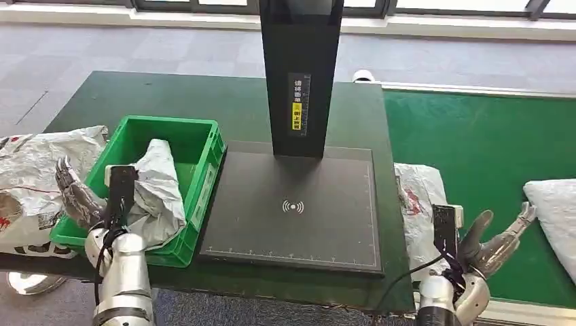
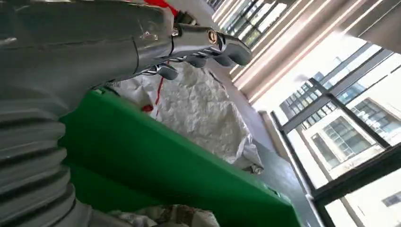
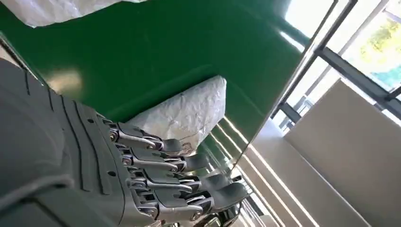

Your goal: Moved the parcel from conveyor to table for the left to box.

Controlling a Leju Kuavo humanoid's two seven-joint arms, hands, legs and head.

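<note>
My left hand hangs at the near left corner of the green bin, fingers apart and holding nothing. From my left wrist those fingers stretch out straight above the bin's green wall, with a crumpled white bag lying past it on the table.

My right hand is low over the near edge of the green conveyor belt, palm turned up, thumb and fingers spread and empty. From my right wrist the fingers fan out loosely, touching nothing.

The parcel nearest my right hand is a white plastic mailer with red print. It lies flat on the left end of the belt, just beside the table's right edge and to the left of my right hand. Its long axis runs away from me, from the near table edge toward the far side.

A second white parcel lies on the belt at the far right, well apart from my hand; my right wrist shows it as a plump pillow shape on the green.

Inside the bin another crumpled grey-white parcel leans against the near wall. A black post rises from the back of the mat.
</note>
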